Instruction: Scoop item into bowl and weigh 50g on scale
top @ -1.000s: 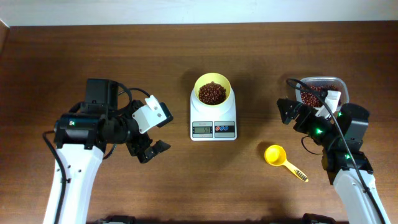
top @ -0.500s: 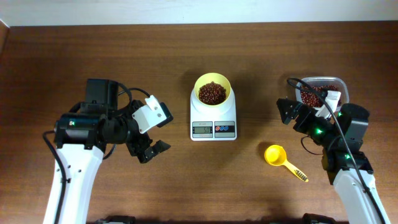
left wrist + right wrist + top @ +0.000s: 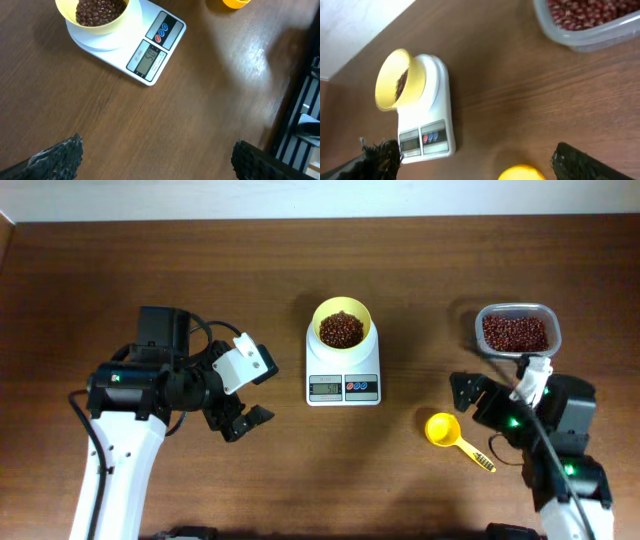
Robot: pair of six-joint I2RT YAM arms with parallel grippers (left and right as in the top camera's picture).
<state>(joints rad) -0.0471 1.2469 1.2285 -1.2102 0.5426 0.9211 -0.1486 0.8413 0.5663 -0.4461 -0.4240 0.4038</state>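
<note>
The pale-yellow bowl (image 3: pixel 341 312) stands on the white scale (image 3: pixel 343 387) at mid-table, holding a heap of reddish-brown beans (image 3: pixel 341 330). More beans fill the clear tub (image 3: pixel 517 330) at the right. My left gripper (image 3: pixel 262 392) hovers open left of the scale, with nothing between its fingers. In the left wrist view the bowl (image 3: pixel 95 15) and scale (image 3: pixel 150 55) lie ahead of the open gripper (image 3: pixel 157 160). My right gripper (image 3: pixel 472 418) is open and empty, just right of the orange-yellow scoop (image 3: pixel 445 430). The right wrist view shows the scale (image 3: pixel 427 125), bowl (image 3: pixel 395 80) and open gripper (image 3: pixel 475 160).
The scoop lies on the bare wood with its handle pointing toward the near right. The tub (image 3: pixel 590 20) sits beyond the right gripper. A pale wall strip runs along the table's far edge.
The right arm has drawn back toward the near edge, away from the tub, which now shows fully. The left arm has not moved.
</note>
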